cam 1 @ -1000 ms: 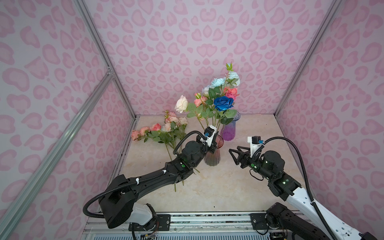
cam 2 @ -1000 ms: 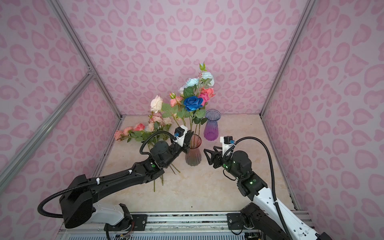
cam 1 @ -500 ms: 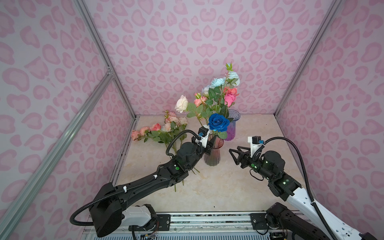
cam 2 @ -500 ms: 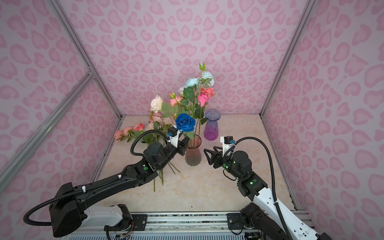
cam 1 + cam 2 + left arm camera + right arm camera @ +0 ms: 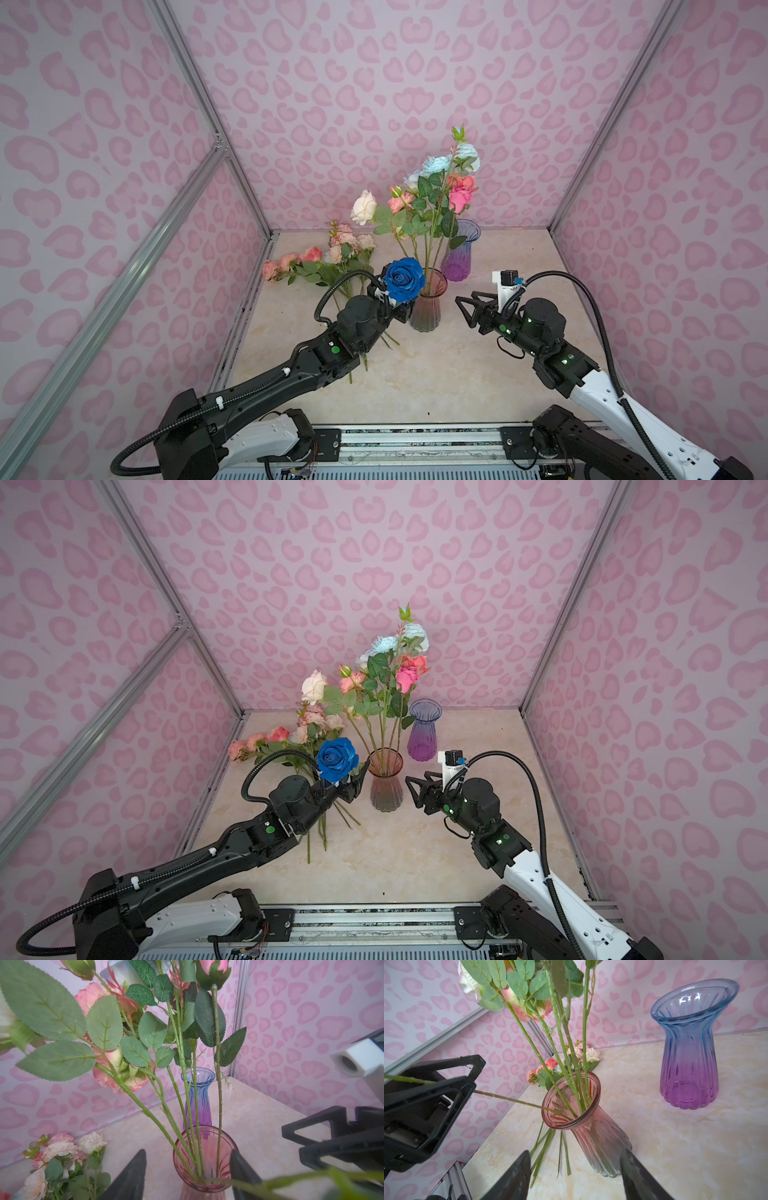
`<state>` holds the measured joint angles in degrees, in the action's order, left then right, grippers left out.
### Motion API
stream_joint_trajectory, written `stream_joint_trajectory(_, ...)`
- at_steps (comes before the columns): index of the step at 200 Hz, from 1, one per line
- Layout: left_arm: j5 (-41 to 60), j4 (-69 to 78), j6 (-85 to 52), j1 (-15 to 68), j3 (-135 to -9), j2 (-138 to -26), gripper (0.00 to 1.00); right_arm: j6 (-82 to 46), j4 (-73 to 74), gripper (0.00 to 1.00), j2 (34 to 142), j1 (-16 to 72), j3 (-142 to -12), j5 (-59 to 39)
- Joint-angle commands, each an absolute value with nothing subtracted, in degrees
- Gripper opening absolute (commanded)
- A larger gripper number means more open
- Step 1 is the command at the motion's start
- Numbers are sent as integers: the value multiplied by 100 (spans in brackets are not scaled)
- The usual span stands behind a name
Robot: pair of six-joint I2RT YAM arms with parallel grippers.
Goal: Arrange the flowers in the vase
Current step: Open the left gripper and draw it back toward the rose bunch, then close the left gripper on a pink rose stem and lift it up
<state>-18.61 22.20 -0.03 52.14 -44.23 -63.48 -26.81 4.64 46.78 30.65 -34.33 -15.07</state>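
Directly ahead of the left tool (image 5: pixel 188 1153) stands one pink vase (image 5: pixel 424 318) on the table (image 5: pixel 457 374), its mouth framed by the two spread fingers (image 5: pixel 133 1176). Left tool state: released, jaws wide apart, clamping nothing. One deep blue rose (image 5: pixel 403 279) sits just above this tool. Its stem (image 5: pixel 508 1100) crosses the fingers and ends inside the vase mouth; contact with the fingers cannot be determined. Flowers (image 5: pixel 459 199) standing in the pink vase: at least four upright stems, carrying one cream bloom, peach buds, two pink blooms and pale blue blooms at the top. Beyond the pink vase, farther from both tools, stands one purple vase (image 5: pixel 457 262). Outboard of the left tool, one loose bunch (image 5: pixel 328 257) of pink, peach and cream blooms lies flat on the table, stem ends reaching beneath the left arm. Right tool (image 5: pixel 464 299) state: released, jaws apart, nothing between them, positioned near the pink vase body without touching it.
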Motion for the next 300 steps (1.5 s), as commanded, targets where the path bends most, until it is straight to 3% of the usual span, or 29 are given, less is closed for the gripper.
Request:
stream_joint_trajectory(1, -1912, 2047, -11, 5214, -4332, -6153, 75, -2645, 567, 69, 4708, 3067, -3455, -1578)
stream_joint_trajectory(11, -1953, 1956, -2, 5212, -4262, -6048, 76, -2648, 571, 69, 4728, 3073, -3462, -1581)
stream_joint_trajectory(16, -1984, 1912, 17, 5212, -4232, -6000, 86, -2649, 580, 69, 4735, 3069, -3470, -1590)
stream_joint_trajectory(37, -2022, 1732, 2, 5212, -4164, -5693, 89, -2650, 621, 69, 4781, 3068, -3478, -1614)
stream_joint_trajectory(41, -2026, 1677, 0, 5212, -4152, -5637, 99, -2652, 630, 69, 4796, 3067, -3483, -1615)
stream_joint_trajectory(122, -2049, 680, 197, 5212, -3985, -4589, 100, -2619, 582, 69, 4769, 3067, -3550, -1603)
stream_joint_trajectory(154, -2389, 179, -210, 5212, -3714, -3981, 85, -2568, 495, 69, 4733, 3072, -3564, -1582)
stream_joint_trajectory(177, -3389, 144, -853, 5204, -3207, -3424, 70, -2540, 466, 69, 4703, 3068, -3538, -1582)
stream_joint_trajectory(180, -3517, 133, -954, 5197, -3143, -3369, 65, -2540, 466, 69, 4695, 3072, -3536, -1583)
stream_joint_trajectory(190, -4122, -11, -1429, 5152, -3026, -3259, 29, -2540, 466, 69, 4685, 3070, -3508, -1567)
stream_joint_trajectory(195, -4406, -148, -1688, 5101, -3018, -3263, 20, -2538, 466, 69, 4687, 3075, -3499, -1565)
stream_joint_trajectory(201, -4604, -352, -1925, 5010, -3044, -3305, 17, -2542, 460, 69, 4697, 3068, -3482, -1564)
stream_joint_trajectory(219, -4411, -823, -2504, 4452, -3195, -3674, 20, -2577, 465, 69, 4726, 3068, -3440, -1599)
stream_joint_trajectory(255, -2519, -852, -3322, 2731, -3410, -4737, 33, -2581, 384, 69, 4681, 3073, -3354, -1600)
stream_joint_trajectory(300, -1516, -922, -4001, 1598, -4051, -6361, 42, -2540, 255, 69, 4494, 3063, -3100, -1495)
